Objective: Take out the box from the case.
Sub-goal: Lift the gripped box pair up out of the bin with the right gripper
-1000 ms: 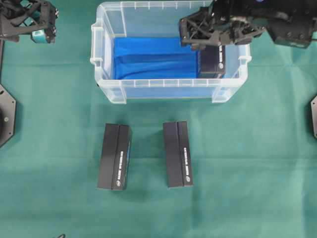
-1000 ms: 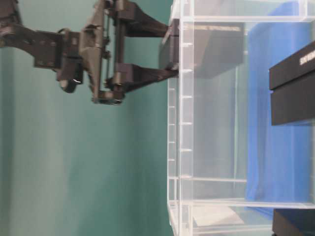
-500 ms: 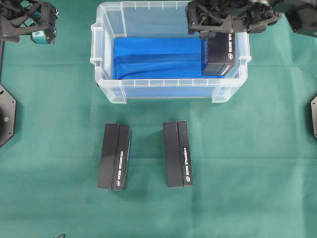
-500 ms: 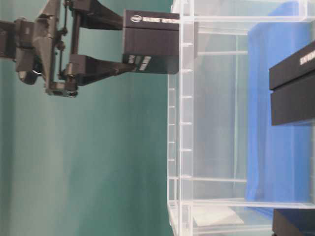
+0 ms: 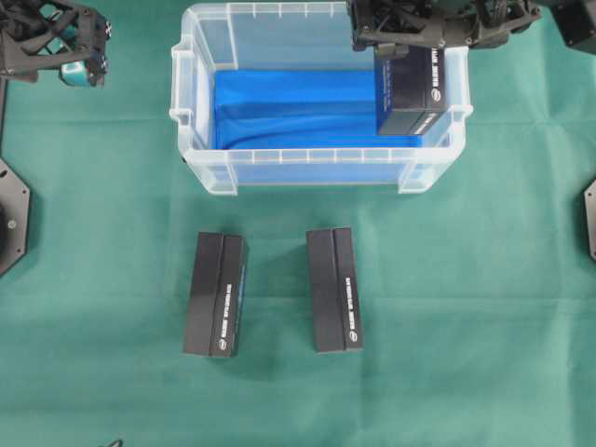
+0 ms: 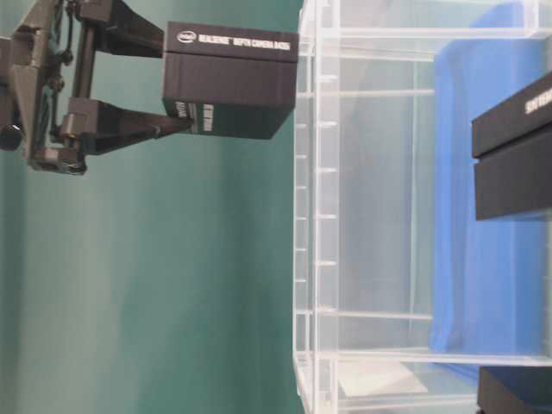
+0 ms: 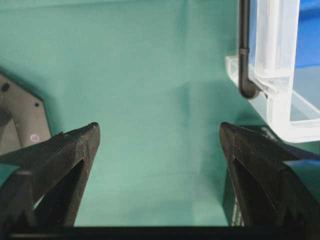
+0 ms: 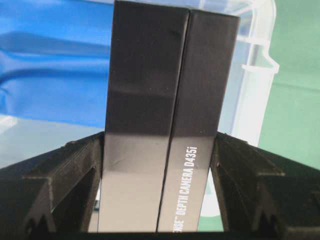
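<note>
My right gripper (image 5: 407,56) is shut on a black box (image 5: 410,98) with white lettering, one finger on each long side. The box (image 8: 165,125) hangs upright over the right end of the case (image 5: 200,140), a clear plastic bin lined with blue cloth (image 5: 289,107). In the table-level view, which is turned on its side, the box (image 6: 228,90) is outside the case (image 6: 362,216), its lower end about level with the rim. My left gripper (image 5: 56,42) stays at the far left, open and empty (image 7: 159,127), with a case corner (image 7: 280,100) to its right.
Two more black boxes (image 5: 216,294) (image 5: 335,290) lie side by side on the green table cover in front of the case. Black arm bases sit at the left edge (image 5: 11,214) and right edge (image 5: 590,219).
The right gripper has risen with the box, lifting it from the case's floor to rim height. The left arm has not moved.
</note>
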Robot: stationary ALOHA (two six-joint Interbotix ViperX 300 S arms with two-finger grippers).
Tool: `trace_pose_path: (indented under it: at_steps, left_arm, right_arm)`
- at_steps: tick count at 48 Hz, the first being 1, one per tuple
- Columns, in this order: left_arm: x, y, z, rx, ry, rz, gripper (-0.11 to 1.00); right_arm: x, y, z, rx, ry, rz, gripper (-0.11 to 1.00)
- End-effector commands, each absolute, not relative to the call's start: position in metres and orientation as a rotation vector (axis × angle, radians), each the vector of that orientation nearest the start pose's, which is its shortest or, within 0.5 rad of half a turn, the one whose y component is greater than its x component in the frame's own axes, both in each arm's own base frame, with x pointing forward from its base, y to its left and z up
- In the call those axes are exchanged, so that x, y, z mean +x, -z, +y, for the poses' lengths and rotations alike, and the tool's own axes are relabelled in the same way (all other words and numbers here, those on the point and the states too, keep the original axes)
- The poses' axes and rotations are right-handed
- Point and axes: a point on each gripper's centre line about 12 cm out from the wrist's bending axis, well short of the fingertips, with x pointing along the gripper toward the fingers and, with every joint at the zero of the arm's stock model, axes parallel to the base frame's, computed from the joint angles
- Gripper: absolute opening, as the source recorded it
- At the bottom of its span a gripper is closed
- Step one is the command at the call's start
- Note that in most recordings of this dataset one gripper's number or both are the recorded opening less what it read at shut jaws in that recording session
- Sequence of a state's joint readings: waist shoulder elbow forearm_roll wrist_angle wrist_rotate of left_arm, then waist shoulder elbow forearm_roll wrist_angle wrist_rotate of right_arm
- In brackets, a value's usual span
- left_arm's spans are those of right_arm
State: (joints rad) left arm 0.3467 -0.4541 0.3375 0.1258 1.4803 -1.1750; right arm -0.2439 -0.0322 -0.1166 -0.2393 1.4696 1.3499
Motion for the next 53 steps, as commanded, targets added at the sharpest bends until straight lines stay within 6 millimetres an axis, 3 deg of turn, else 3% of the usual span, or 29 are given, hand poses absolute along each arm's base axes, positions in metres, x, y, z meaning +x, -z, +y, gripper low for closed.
trace_pose_path:
  at_steps: [1,53]
  left_arm:
    - [0.2238,-0.3491,0.0958,-1.103,-1.141,0.964,0.94]
    - [0.2242,-0.3487,0.0957,-1.106,-1.141,0.966,0.94]
  right_arm:
    - [0.3510,-0.3845,-0.1152,1.102,1.183,0.797,0.68]
    - [0.3504,-0.3848,-0.1166,1.083,1.186,0.797,0.68]
